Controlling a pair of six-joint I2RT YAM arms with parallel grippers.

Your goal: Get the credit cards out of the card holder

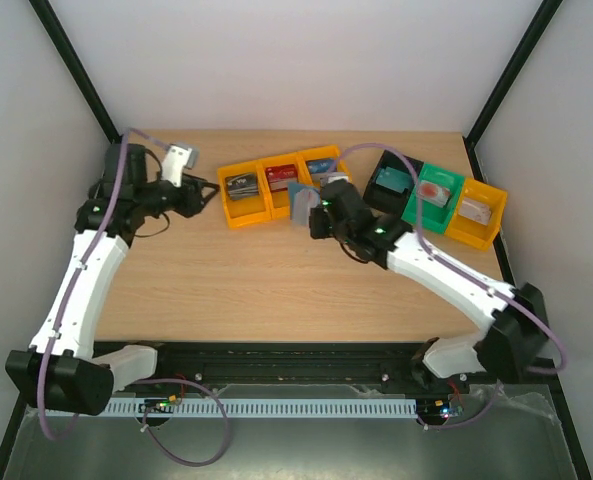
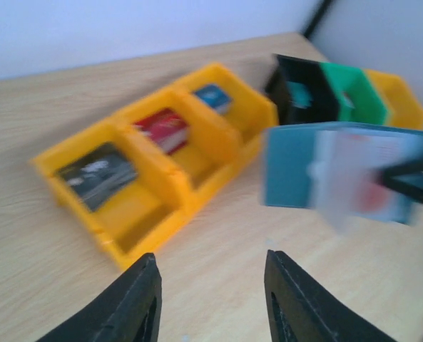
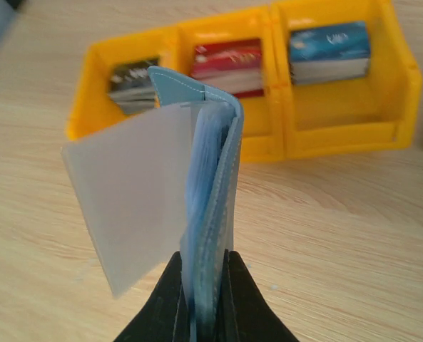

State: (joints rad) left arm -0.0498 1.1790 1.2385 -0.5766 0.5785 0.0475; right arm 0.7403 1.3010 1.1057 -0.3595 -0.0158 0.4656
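Honestly, just in front of the yellow bins (image 1: 276, 185) the right gripper (image 3: 204, 303) pinches the card holder (image 3: 215, 206) by its bottom edge only, so a tug from the left gripper (image 2: 211, 260), open and empty left of the bins, could twist it loose. Credit cards (image 3: 225, 60) lie in the bins; any inside the floppy clear sleeve (image 3: 133, 192) are too blurry to confirm.

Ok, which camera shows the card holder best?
Right wrist: the card holder is large in the frame, sharp, pinched edge-on between the fingers, a clear sleeve fanned out. Left wrist shows it broadside but blurred; top view, tiny.
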